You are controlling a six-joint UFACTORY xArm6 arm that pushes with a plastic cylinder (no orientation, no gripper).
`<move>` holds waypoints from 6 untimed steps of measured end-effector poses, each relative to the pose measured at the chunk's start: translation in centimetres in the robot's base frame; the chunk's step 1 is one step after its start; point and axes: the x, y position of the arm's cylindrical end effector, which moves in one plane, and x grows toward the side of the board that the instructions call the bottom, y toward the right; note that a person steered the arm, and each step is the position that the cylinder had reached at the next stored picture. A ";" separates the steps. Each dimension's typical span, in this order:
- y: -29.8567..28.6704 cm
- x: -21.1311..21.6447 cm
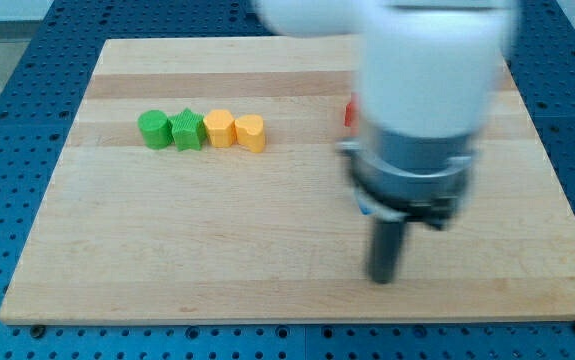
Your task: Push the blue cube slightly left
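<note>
The board [297,250] was a pale wooden rectangle lying on a blue perforated surface [7,60]. Four blocks stood in a tight row near the board's top-left corner, each touching or just beside its neighbour: from the view's left, a green round block [152,129], a green star-like block [187,130], a yellow block [219,128] and a second yellow block [251,132]; the shapes of the yellow pair could not be made out with certainty. The arm [422,90], blurred, large and white with a dark collar, came in from the top edge and covered much of the board's right half. A sliver of a red block [349,113] showed at the arm's left side, towards the top edge; the rest of it was hidden. A small blue patch [366,209] showed under the collar, but whether it was the blue cube could not be told; the cube was otherwise not visible, presumably hidden behind the arm. My moving tip [382,279] was over bare board towards the bottom edge, right of centre, well apart from the row of four and with no block touching it. The arm carried no jaws, only the rod, so there was no open or closed state to record.
</note>
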 end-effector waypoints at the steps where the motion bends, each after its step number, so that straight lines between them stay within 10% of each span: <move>1: 6.8 -1.2; 3: 5.2 -9.4; 6: -0.7 -9.7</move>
